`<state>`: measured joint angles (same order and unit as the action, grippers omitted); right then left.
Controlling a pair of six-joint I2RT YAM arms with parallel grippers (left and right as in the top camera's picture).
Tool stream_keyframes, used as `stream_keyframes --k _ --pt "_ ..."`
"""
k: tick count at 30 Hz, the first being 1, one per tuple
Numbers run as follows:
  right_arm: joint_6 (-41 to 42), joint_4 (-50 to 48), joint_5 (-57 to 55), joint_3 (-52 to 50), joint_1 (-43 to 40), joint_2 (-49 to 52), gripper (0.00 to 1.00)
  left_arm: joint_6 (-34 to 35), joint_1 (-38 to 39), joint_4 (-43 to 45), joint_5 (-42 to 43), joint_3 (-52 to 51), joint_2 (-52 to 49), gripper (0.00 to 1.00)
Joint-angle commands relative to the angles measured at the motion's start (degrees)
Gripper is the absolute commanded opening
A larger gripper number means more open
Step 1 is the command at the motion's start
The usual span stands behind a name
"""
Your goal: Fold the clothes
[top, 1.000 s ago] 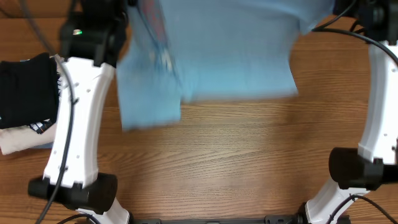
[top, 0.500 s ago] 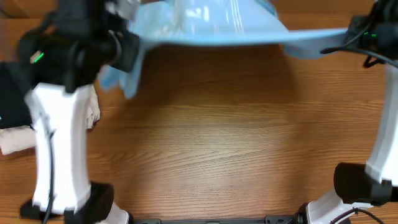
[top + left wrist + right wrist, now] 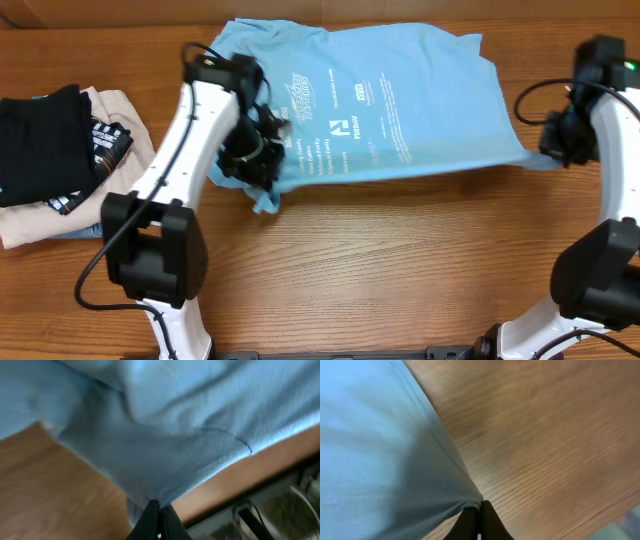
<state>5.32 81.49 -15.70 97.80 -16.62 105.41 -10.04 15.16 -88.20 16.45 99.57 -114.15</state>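
Observation:
The clothes (image 3: 400, 90), a light sky-blue T-shirt with small white print, lie spread across the back of the table, printed side up. My left gripper (image 3: 262, 180) is shut on the shirt's bunched front-left corner, and blue fabric (image 3: 165, 455) fans out from its closed tips (image 3: 159, 507). My right gripper (image 3: 548, 150) is shut on the shirt's front-right corner, which is drawn to a point. In the right wrist view the cloth (image 3: 380, 450) runs into the pinched fingertips (image 3: 479, 506) above the wood.
A black folded garment (image 3: 45, 140) lies on a cream folded one (image 3: 40, 225) at the left edge of the table. Bare wooden tabletop (image 3: 380, 260) stretches in front of the shirt. Both arm bases stand at the front corners.
The shirt was brought down and forward, and it now lies spread at the back with its print up. Both arms have moved down and toward the front, still holding the corners.

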Motion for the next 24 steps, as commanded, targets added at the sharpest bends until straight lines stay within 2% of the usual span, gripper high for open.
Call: stream_keyframes --k 1,5,10,13,16,19,21,24 --pt "1.95 -0.9 2.32 -0.13 -2.49 -0.83 0.04 -1.75 4.17 -0.35 3.23 -2.47 0.72 0.04" --pt "1.73 -1.36 2.25 -0.13 -2.58 -0.83 0.04 -1.79 8.07 -1.4 4.2 -2.45 0.81 0.2" --pt "1.31 -2.03 2.27 -0.13 -2.58 -0.83 0.04 -0.83 10.54 -0.87 4.09 -2.38 2.03 0.2" --pt "1.31 -2.23 2.29 -0.13 -2.58 -0.83 0.04 5.42 10.01 1.18 -1.31 -2.4 4.0 0.17" --pt "1.31 -2.43 2.34 -0.13 -2.58 -0.83 0.04 16.11 8.15 4.0 -10.91 -2.4 5.7 0.21" --pt "1.27 -2.86 2.75 -0.13 -2.58 -0.83 0.04 23.8 5.31 6.19 -14.43 -2.43 6.05 0.29" --pt "0.63 -3.06 3.74 -0.13 -2.58 -0.83 0.04 26.08 3.3 7.76 -15.54 -3.08 6.01 0.34" --pt "0.66 -3.15 4.02 -0.13 -2.58 -0.83 0.04 26.43 0.35 11.08 -15.41 -5.38 5.88 0.35"
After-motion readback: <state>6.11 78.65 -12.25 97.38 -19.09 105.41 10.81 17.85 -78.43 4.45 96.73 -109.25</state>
